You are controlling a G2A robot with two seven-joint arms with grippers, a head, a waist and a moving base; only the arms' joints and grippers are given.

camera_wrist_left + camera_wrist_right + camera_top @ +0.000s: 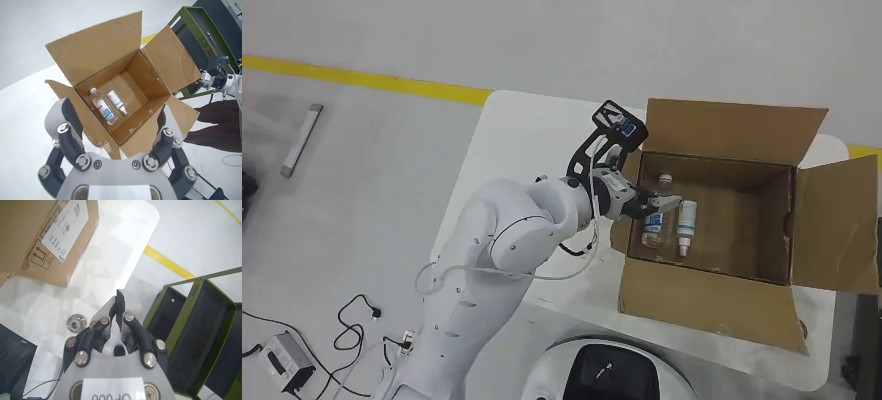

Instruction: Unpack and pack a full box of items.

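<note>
An open cardboard box stands on the white table with its flaps spread out. On its floor lie a clear bottle with a white cap and, right beside it, a small white spray bottle. My left gripper hovers over the box's left edge, above the clear bottle. In the left wrist view it is open, and the clear bottle and spray bottle lie well below it inside the box. My right gripper is shut on nothing, over the table beside the box's labelled outer wall.
A round metal flange lies on the table near my right gripper. A green cart stands on the floor past the table's edge. The box floor has bare room to the right of the bottles. Yellow tape lines the floor.
</note>
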